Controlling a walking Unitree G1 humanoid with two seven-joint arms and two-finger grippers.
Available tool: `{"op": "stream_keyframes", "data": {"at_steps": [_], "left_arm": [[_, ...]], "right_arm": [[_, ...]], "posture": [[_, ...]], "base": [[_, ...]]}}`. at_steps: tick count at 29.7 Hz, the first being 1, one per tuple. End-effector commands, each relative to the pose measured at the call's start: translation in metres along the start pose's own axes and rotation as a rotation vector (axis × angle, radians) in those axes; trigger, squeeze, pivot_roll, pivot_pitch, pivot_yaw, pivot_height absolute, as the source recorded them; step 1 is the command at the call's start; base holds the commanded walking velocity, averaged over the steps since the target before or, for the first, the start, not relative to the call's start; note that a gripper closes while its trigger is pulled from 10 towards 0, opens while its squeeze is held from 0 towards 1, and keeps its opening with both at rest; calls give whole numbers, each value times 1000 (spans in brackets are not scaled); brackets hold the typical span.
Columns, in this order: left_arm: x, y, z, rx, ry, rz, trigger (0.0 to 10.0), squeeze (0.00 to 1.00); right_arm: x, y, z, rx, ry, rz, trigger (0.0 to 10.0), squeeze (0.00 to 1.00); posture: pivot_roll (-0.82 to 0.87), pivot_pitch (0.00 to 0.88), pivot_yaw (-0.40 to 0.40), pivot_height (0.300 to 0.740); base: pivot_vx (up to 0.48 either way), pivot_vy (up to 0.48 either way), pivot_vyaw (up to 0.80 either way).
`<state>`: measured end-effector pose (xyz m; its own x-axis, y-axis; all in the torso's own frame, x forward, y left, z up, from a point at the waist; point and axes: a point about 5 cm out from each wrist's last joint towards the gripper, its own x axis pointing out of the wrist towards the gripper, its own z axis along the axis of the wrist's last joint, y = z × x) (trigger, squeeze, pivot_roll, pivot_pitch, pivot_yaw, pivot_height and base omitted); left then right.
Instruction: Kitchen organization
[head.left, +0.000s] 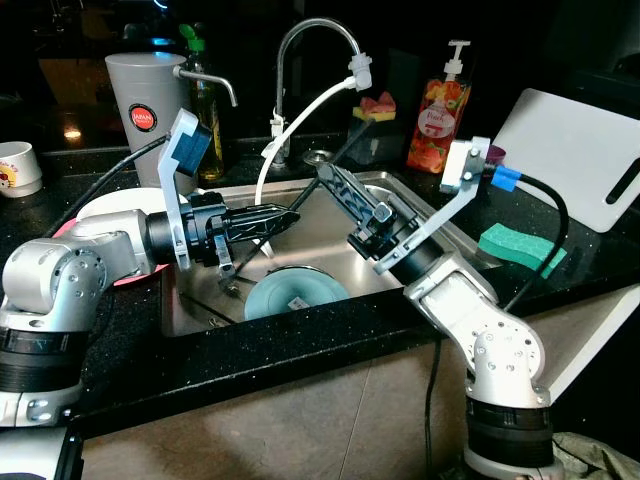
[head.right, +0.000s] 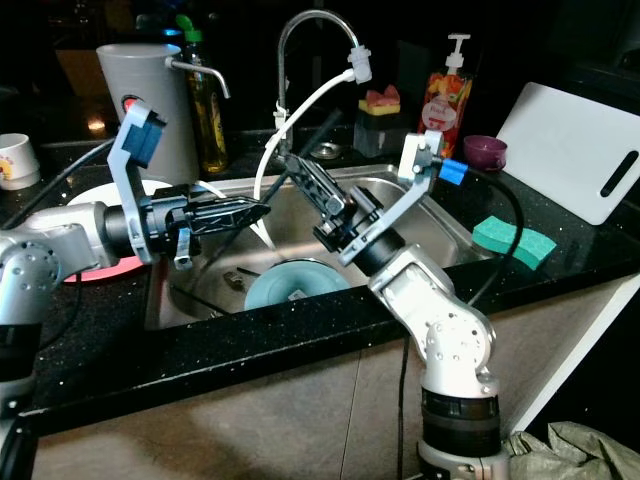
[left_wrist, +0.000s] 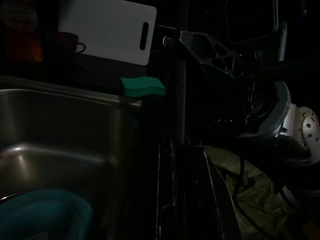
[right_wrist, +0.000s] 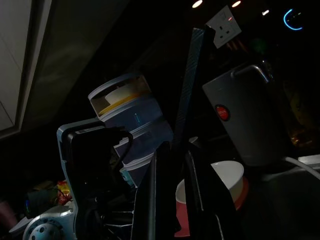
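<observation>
A teal plate (head.left: 295, 298) lies on the bottom of the steel sink (head.left: 200, 300), and it also shows in the left wrist view as the plate (left_wrist: 40, 215). My left gripper (head.left: 293, 216) reaches level over the sink from the left. Its fingers are shut and hold a long, thin dark stick, with the tips above the plate's far left side. My right gripper (head.left: 322, 172) comes in from the right and points up and left towards the tap. Its fingers are pressed together on the same stick. The two tips are a short way apart and neither touches the plate.
A curved tap (head.left: 310, 40) with a white hose (head.left: 290, 120) stands behind the sink. On the left counter are a grey jug (head.left: 145, 110), a white plate (head.left: 110, 205) and a mug (head.left: 15, 168). On the right are a soap bottle (head.left: 438, 115), a green sponge (head.left: 520, 248) and a white cutting board (head.left: 570, 150).
</observation>
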<state>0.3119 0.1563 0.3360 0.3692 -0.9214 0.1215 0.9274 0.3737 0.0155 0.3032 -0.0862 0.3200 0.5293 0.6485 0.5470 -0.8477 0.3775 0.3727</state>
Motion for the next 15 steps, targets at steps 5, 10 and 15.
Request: {"op": "stream_keyframes", "data": {"at_steps": [5, 10, 15], "left_arm": [[0, 1, -1, 21, -43, 58, 10000, 1000], [-5, 10, 1, 7, -86, 186, 10000, 0], [-35, 8, 6, -20, -151, 274, 10000, 0]], "right_arm": [[-4, -12, 1, -9, -3, -72, 0, 0], [-2, -29, -4, -52, 22, -174, 10000, 0], [5, -82, -23, -381, 70, -541, 10000, 0]], "posture": [[146, 94, -53, 740], [166, 109, -63, 740], [240, 177, -90, 740]], "base": [[0, 0, 0], [0, 0, 0], [0, 0, 0]]}}
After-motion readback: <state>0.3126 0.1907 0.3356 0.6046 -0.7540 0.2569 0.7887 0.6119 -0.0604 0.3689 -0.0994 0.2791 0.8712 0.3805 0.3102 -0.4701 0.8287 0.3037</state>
